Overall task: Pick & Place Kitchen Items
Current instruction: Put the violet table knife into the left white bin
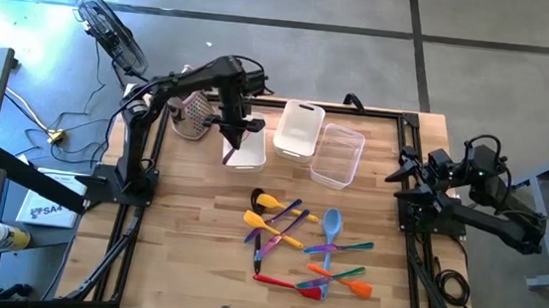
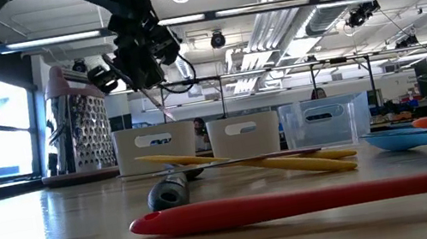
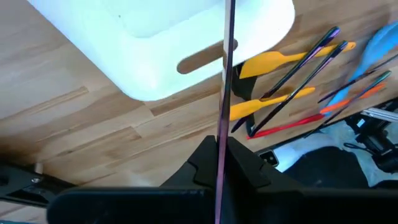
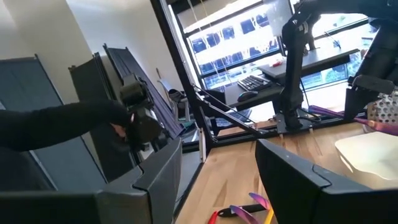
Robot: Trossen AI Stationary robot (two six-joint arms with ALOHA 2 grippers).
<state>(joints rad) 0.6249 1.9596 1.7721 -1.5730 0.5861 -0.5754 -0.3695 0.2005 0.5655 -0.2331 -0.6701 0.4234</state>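
Left jaws round one purple utensil [image 3: 223, 93], three tubs [image 1: 297, 128]

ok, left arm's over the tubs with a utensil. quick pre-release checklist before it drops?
1. Left pincer shut on the slim purple utensil: ok.
2. Utensil hangs aslant, not slipping sideways: ok.
3. Pincer is over the leftmost white tub: ok in the high view; the exact line-up with the opening cannot tell.
4. Tub stands flat on the table, beside the middle tub: ok.
5. Right pincer open, parked at the table's right edge, clear of the drop: ok.
6. Remaining utensil pile untouched, apart from the tubs: ok.
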